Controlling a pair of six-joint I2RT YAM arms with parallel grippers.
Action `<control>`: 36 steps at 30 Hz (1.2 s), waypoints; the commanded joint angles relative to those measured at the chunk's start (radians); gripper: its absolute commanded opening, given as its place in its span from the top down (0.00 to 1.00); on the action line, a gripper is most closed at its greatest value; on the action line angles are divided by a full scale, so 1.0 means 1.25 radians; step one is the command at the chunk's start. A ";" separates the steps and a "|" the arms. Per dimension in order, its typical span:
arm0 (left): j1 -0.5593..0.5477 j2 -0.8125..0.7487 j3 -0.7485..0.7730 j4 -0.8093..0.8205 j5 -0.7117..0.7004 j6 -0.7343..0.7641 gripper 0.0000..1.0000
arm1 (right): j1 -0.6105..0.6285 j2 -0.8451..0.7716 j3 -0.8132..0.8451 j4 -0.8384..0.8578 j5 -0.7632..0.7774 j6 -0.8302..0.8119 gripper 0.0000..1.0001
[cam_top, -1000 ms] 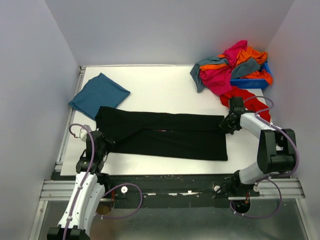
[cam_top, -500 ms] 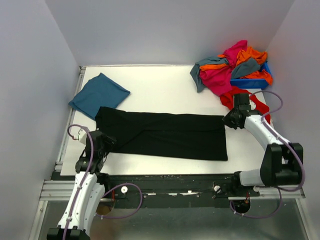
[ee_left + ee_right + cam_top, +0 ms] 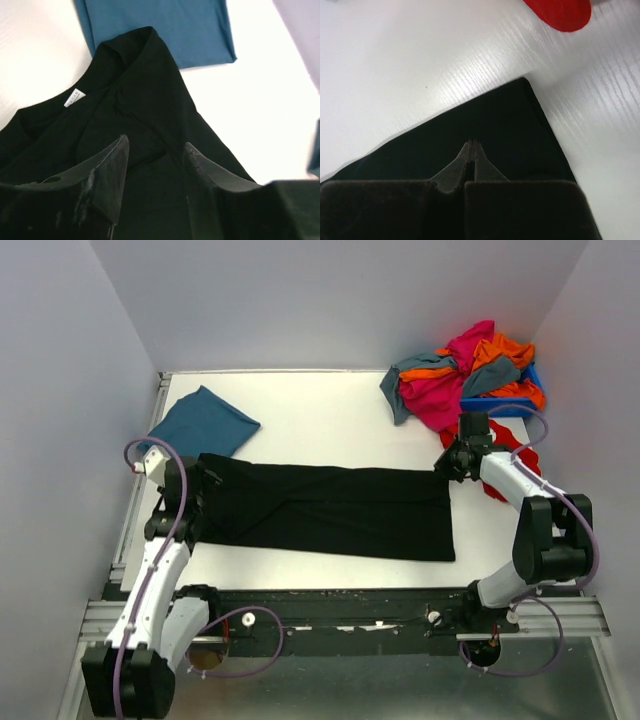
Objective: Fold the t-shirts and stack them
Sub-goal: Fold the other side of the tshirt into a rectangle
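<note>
Top external: teal-blue cloth t-shirt (image 3: 200,428) folded far left; long black t-shirt (image 3: 330,510) half-folded, I'm hovering left gripper (image 3: 155,146) apart, right gripper (image 3: 471,146) together; crumpled multicoloured t-shirt heap (image 3: 460,375) waiting far right.

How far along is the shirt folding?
Done: one teal shirt lies folded, far left. Under way: the black shirt is folded into a long strip, left hand open over its collar, right hand shut over the other end. Left: the crumpled pile, far right.
</note>
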 commanded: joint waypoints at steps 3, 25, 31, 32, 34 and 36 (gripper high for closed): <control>0.054 0.199 0.085 0.103 -0.036 0.059 0.48 | 0.003 0.065 0.022 -0.013 -0.022 0.026 0.99; 0.113 0.542 0.207 0.226 0.066 0.098 0.39 | 0.003 0.088 0.020 0.004 -0.023 0.020 0.99; 0.116 0.606 0.235 0.248 0.070 0.103 0.47 | 0.003 0.089 0.010 0.004 -0.016 0.017 0.99; 0.117 0.619 0.240 0.246 0.068 0.103 0.48 | 0.003 0.091 0.010 0.003 -0.013 0.016 0.99; 0.120 0.637 0.253 0.250 0.069 0.103 0.50 | 0.003 0.101 0.019 -0.003 -0.010 0.017 0.99; 0.122 0.653 0.262 0.255 0.068 0.103 0.55 | 0.003 0.108 0.027 -0.015 -0.001 0.021 0.99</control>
